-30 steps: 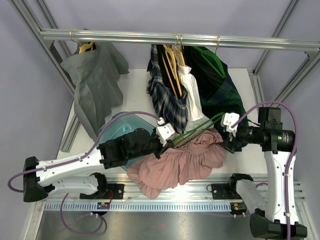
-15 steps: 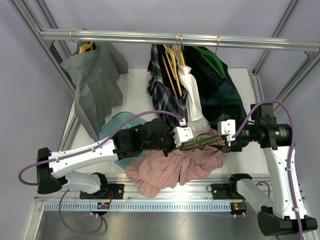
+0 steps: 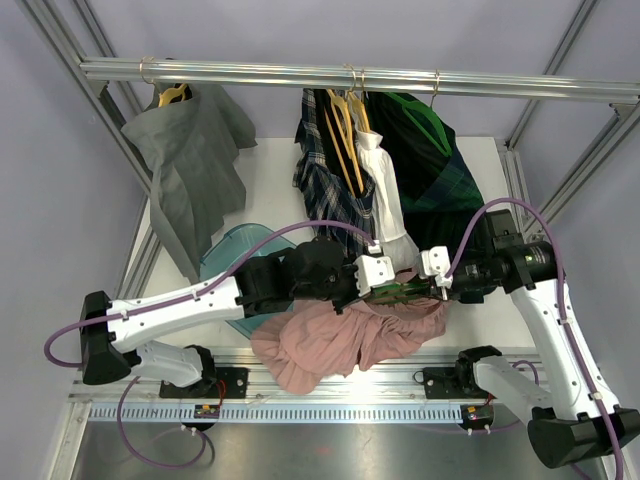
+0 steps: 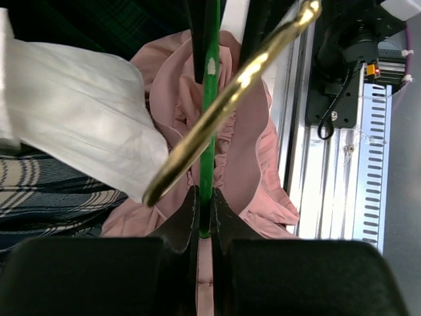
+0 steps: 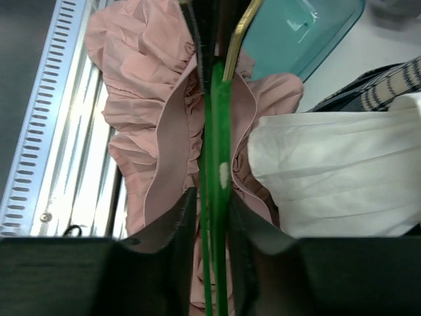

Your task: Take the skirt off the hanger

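The pink skirt lies bunched at the table's front, still draped under a green hanger with a gold hook. My left gripper is shut on one end of the green hanger, its fingertips pinching the bar over the pink skirt. From the right, my right gripper meets the same hanger. In the right wrist view its jaws stand narrow, still closing around the green hanger, with the pink skirt beneath.
A rail across the back carries a grey garment, a plaid skirt, a white garment and a dark green one. A teal bin sits behind my left arm. Slotted metal rails edge the table front.
My right gripper has come in leftward to the hanger and its jaws are closing around the green bar. My left arm carried the hanger to the right, then held still.
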{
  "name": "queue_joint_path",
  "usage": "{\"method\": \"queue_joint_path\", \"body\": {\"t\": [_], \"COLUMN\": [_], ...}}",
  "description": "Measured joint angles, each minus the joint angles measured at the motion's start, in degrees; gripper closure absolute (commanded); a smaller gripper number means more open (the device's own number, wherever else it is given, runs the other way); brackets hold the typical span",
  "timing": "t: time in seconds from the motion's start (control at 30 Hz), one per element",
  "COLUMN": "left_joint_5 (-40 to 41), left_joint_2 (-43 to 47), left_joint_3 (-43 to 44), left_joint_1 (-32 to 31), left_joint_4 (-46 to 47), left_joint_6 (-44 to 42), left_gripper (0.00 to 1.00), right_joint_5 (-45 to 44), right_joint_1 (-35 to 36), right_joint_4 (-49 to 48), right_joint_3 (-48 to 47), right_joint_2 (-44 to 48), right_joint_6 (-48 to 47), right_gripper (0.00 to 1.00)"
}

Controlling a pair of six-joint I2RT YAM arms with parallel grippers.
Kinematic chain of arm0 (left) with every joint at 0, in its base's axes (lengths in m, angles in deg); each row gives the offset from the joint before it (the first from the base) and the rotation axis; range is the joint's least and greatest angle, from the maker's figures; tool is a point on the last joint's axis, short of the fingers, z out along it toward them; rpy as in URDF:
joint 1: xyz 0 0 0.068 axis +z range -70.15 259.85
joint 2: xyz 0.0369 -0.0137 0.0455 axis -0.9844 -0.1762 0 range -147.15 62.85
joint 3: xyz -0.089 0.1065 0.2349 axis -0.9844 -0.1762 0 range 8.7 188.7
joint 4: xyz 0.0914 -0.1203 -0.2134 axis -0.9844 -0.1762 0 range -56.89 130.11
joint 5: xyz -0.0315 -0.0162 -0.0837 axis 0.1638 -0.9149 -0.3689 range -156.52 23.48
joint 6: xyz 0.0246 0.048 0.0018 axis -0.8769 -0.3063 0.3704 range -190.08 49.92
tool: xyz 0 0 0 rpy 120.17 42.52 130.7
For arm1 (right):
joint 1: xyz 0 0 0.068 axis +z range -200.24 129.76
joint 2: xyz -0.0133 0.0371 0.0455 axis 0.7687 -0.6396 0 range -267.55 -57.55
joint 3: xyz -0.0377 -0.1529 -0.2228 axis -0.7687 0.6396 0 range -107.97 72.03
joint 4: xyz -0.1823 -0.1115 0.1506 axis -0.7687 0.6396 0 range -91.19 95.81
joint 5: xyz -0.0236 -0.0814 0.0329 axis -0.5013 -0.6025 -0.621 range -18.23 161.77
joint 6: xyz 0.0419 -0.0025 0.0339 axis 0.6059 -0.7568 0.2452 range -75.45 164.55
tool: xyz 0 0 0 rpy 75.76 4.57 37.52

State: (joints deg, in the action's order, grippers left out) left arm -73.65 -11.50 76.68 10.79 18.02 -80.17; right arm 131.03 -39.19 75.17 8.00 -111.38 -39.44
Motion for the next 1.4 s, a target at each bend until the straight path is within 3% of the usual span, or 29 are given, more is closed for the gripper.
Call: {"method": "queue_joint_path", "body": {"t": [0.07,0.17,0.3,0.43,0.47,0.53,0.7,0.87,1.1,1.2,1.23,1.33,1.37,1.4], "left_joint_5": [-1.14,-2.27,-2.32,0.28,1.44,5.49,15.23,19.91,25.57,28.22,29.09,31.39,32.04,32.57], "left_joint_2": [-0.04,-0.17,0.09,3.37,4.63,8.11,17.42,20.98,15.39,10.93,9.33,5.35,4.35,3.82], "left_joint_3": [-0.28,-1.01,-2.91,-7.87,-8.94,-10.97,-14.80,-17.44,-18.51,-18.40,-18.16,-17.68,-17.57,-17.46], "left_joint_1": [-0.09,-0.33,-0.37,-0.68,-0.59,-0.31,0.11,-0.20,-3.65,-5.22,-5.55,-5.97,-5.97,-5.95], "left_joint_4": [-0.11,0.44,3.34,10.10,10.99,12.55,13.90,11.61,4.07,2.64,1.95,1.57,1.46,1.31], "left_joint_6": [0.35,0.94,2.21,5.79,6.75,10.29,23.39,35.65,45.48,48.63,49.40,50.93,50.77,50.99], "left_gripper": [1.00,1.00,0.99,0.60,0.41,0.29,0.15,0.10,0.11,0.19,0.27,0.63,0.89,0.98], "right_joint_5": [-0.31,-0.98,-2.45,-4.55,-5.25,-7.85,-12.39,-14.34,-15.43,-15.56,-15.54,-15.69,-15.78,-15.98], "right_joint_1": [0.74,1.27,1.29,1.79,1.90,2.05,2.08,2.10,2.10,2.10,2.10,2.10,2.08,2.10], "right_joint_4": [-0.33,-0.52,-0.70,-1.14,-1.11,-0.76,0.07,0.96,1.46,1.42,1.40,1.05,1.05,1.05], "right_joint_3": [0.72,1.33,1.38,0.83,0.24,-2.12,-7.78,-9.86,-10.67,-10.62,-10.60,-10.14,-9.99,-9.81], "right_joint_2": [0.00,0.13,1.27,3.76,4.04,4.02,3.23,3.21,3.26,3.30,3.30,3.63,3.72,3.87], "right_joint_6": [1.18,2.91,4.92,11.78,13.75,18.75,29.46,35.56,40.22,41.51,41.81,42.77,42.97,43.17], "right_gripper": [0.88,0.99,1.00,1.00,1.00,1.00,1.00,1.00,1.00,1.00,1.00,1.00,1.00,1.00]}}
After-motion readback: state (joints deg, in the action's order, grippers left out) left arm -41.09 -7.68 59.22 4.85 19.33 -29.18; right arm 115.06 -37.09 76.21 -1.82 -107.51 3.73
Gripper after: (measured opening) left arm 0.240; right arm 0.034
